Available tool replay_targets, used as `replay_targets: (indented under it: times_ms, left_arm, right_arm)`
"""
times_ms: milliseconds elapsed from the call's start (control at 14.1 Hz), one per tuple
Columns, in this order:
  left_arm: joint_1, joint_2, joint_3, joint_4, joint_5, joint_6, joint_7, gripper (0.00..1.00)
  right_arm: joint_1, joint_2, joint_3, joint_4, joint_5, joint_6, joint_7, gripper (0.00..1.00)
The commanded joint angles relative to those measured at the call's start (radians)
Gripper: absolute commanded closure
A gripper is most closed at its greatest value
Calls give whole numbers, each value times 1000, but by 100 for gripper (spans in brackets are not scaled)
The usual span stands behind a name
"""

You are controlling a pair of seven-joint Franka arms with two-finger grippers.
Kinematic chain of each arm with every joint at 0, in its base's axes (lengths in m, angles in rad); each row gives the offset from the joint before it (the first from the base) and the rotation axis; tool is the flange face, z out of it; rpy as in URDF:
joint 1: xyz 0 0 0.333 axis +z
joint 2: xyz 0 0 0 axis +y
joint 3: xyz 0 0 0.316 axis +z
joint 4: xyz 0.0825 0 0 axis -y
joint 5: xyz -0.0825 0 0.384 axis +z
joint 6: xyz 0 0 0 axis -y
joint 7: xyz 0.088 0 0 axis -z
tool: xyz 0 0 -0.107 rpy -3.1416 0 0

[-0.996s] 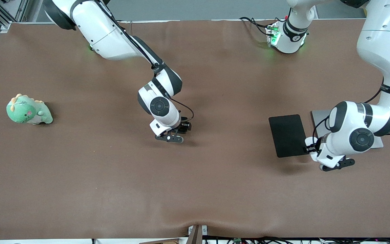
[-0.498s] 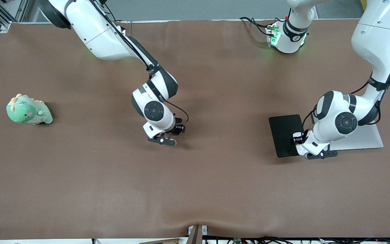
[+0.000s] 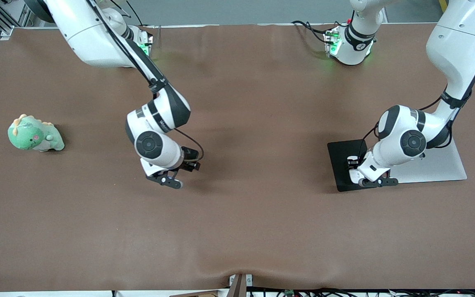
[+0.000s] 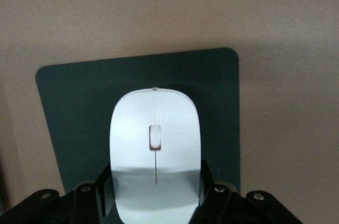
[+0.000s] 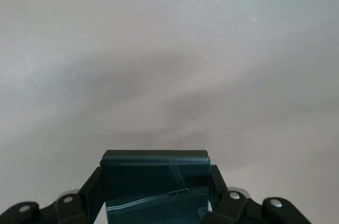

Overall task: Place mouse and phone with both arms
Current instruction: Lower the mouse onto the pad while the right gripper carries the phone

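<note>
The white mouse [image 4: 155, 139] is clamped between the fingers [image 4: 204, 184] of my left gripper [image 4: 155, 188], which is shut on its rear half. That left gripper [image 3: 353, 165] hangs over the black mouse pad [image 3: 340, 163], whose dark sheet [image 4: 74, 107] lies under the mouse. My right gripper [image 5: 154, 195] is shut on the black phone [image 5: 154, 179] and holds it by its two sides. In the front view the right gripper [image 3: 186, 164] is over bare brown table, between the middle and the right arm's end.
A flat silver-grey slab [image 3: 439, 169] lies beside the mouse pad, toward the left arm's end, partly under the left arm. A green dinosaur plush [image 3: 34, 134] sits close to the right arm's end of the table. Brown cloth covers the table.
The right arm has carried the phone toward its own end of the table. The left arm has swung from beside the pad to over it, mouse still held.
</note>
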State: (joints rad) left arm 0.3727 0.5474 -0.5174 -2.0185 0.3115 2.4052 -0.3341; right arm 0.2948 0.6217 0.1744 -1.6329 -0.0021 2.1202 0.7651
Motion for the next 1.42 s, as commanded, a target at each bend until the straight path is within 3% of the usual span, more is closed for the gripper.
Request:
replay_targets:
  times_ms: [0,142,285,427,711,854,1067,1352]
  left_arm:
    - [15,-12,-7,-31,20,19,1,100]
    - [18,-4,-6,-28,20,17,0,97]
    - [17,5,-6,-23,20,19,0,58]
    - [17,16,-4,-19,21,19,0,0]
    - [18,-33,-6,20,21,5,-8,0]
    - [17,-82,-7,65,21,-10,-3,0]
    - [2,-107,-13,222,24,-212,27,0]
    - [0,-156,-26,366,24,-433,47,0]
  right_arm:
    - [-49,-39,16,-31,-15,-22,-43,100]
    - [-77,-62,16,-70,-15,-19,-85,100]
    - [-117,-97,14,-120,-15,-13,-162,100]
    - [-160,-132,10,-175,-15,-9,-246,100]
    - [-235,-212,-7,-290,-15,-5,-433,100]
    - [-238,-246,-67,-352,-16,21,-542,100]
    - [-232,-277,-176,-444,-16,107,-719,100]
    - [-232,-277,-308,-479,-13,127,-940,100]
